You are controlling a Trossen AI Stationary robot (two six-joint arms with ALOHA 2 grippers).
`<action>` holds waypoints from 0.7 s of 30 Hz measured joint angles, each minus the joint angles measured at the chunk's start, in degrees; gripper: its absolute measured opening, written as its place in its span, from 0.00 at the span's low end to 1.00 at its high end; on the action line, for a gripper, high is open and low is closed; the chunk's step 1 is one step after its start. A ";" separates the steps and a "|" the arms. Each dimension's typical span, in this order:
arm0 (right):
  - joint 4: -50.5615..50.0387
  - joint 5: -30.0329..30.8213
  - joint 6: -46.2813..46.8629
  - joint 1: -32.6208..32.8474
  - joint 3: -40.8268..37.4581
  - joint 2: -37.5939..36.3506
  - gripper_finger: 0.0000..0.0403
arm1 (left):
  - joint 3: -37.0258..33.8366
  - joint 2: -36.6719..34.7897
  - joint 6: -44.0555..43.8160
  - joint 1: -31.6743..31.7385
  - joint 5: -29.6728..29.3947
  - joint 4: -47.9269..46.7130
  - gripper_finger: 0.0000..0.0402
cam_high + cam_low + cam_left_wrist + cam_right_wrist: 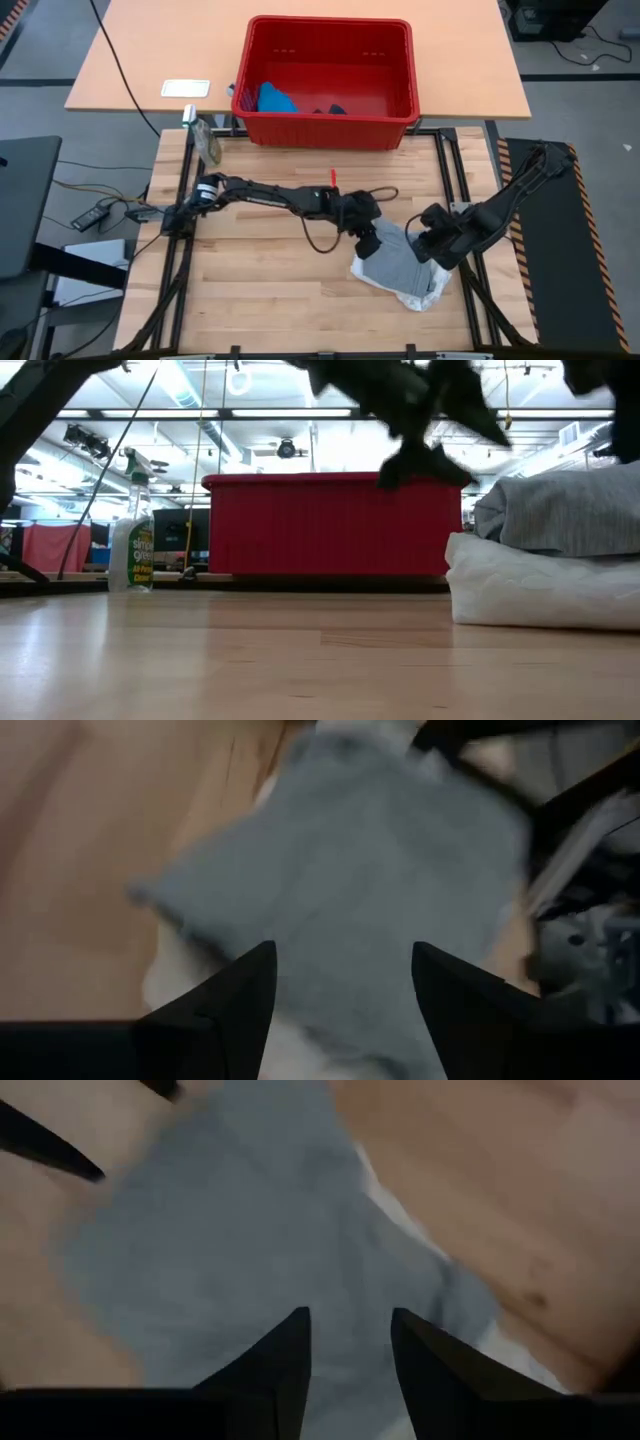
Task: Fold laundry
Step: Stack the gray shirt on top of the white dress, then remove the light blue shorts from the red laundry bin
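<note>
A folded grey garment (pixel 393 257) lies on top of a white one (pixel 418 296) at the table's right middle; the low view shows the grey piece (pixel 560 510) resting flat on the white piece (pixel 540 585). My left gripper (pixel 368 238) hovers open at the grey garment's left edge, the cloth showing between its fingers in the left wrist view (pixel 345 985). My right gripper (pixel 432 246) stands open over the garment's right side (pixel 350 1350), its gap narrower. A bright blue garment (pixel 275 98) and a dark navy one (pixel 326 108) lie in the red basket (pixel 400 60).
The red basket stands at the table's far edge (pixel 330 525). A spray bottle (pixel 208 140) stands at the far left (pixel 132 545). A small white card (pixel 185 88) lies on the desk behind. Bare wood stretches across the table's left and near parts.
</note>
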 joint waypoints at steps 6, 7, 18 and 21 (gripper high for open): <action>1.54 11.75 -10.42 -1.16 5.90 -1.34 0.36 | 0.02 -7.99 2.98 3.22 0.04 -0.40 0.59; 2.94 14.23 -13.96 -1.66 6.36 -1.37 0.36 | 0.01 -9.36 2.98 4.06 0.04 -0.44 0.59; 41.13 31.65 -67.32 -16.42 6.69 -1.34 0.34 | 0.10 -20.37 8.61 18.49 0.19 -3.36 0.59; 47.67 32.58 -70.79 -25.03 6.70 -1.34 0.31 | 0.10 -21.28 10.80 24.97 3.78 -5.48 0.59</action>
